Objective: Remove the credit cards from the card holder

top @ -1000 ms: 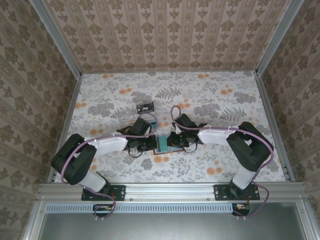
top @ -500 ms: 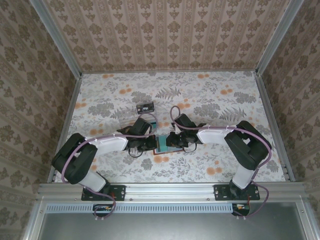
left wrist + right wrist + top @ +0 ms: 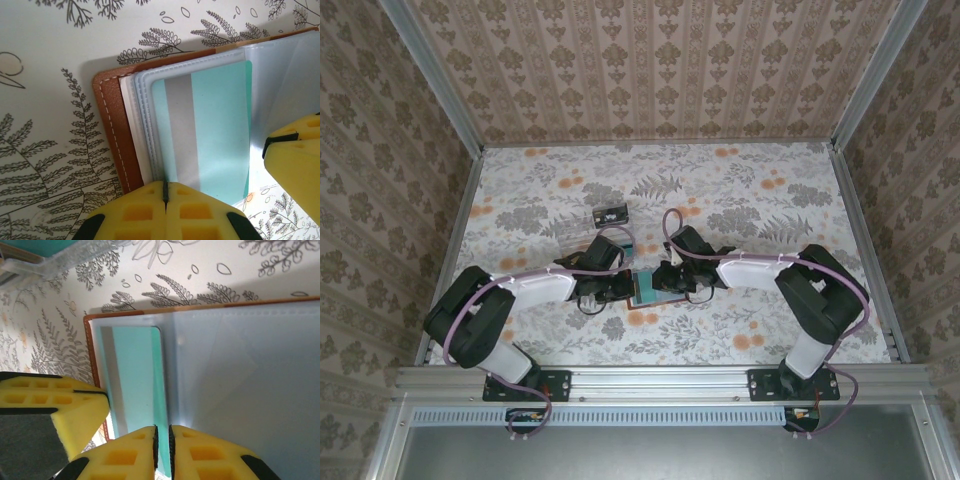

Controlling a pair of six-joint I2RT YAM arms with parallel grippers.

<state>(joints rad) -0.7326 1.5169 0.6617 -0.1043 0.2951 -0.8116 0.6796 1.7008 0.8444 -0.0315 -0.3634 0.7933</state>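
Left jaws clamp the card holder (image 3: 112, 145).

Right arm (image 3: 750, 268), right hand (image 3: 666, 283) at card holder (image 3: 647, 291): elbow was swung slightly inward, then brought back outward.

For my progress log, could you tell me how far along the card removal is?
Done: the brown leather card holder lies open. In hand: the left gripper clamps its page edge; the right gripper is part open at the edge of the teal card. Left: that card sits in its clear sleeve, not out.
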